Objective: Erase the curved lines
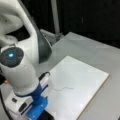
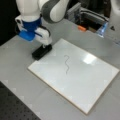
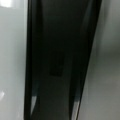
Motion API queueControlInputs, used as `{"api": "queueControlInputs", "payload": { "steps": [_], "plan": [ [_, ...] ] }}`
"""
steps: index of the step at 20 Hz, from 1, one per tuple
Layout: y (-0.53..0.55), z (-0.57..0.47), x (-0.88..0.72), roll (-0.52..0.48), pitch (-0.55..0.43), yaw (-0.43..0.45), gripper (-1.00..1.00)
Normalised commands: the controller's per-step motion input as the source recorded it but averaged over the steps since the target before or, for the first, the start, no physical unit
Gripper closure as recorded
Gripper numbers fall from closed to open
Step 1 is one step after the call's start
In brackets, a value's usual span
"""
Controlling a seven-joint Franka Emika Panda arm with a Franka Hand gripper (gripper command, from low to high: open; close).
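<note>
Black eraser (image 2: 41, 52) under lowered tool (image 2: 45, 45), beside curve lines (image 2: 66, 64).

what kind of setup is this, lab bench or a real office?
Likely a lab bench: bare grey table, dark backdrop, a whiteboard laid flat with curve lines intact, and the gripper at a black eraser.

A grey table (image 1: 82, 47) fills both front views, matte and softly lit, with a bright patch of glare toward three o'clock. Behind it the backdrop (image 1: 87, 17) is black. A pale upright post (image 1: 55, 17) rises at twelve o'clock. A dark perforated surface (image 2: 15, 107) lies at seven o'clock.
</note>
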Motion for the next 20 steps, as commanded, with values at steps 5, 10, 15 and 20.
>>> {"api": "queueControlInputs", "payload": {
  "steps": [5, 10, 15, 20],
  "plan": [
    [-0.04, -0.17, 0.10, 0.095, 0.011, -0.028, -1.00],
    [-0.01, -0.13, 0.07, 0.080, -0.023, -0.075, -1.00],
    [0.05, -0.13, 0.00, 0.064, -0.053, -0.138, -1.00],
    [0.05, -0.13, -0.05, 0.058, -0.088, -0.157, -1.00]
  ]
}}
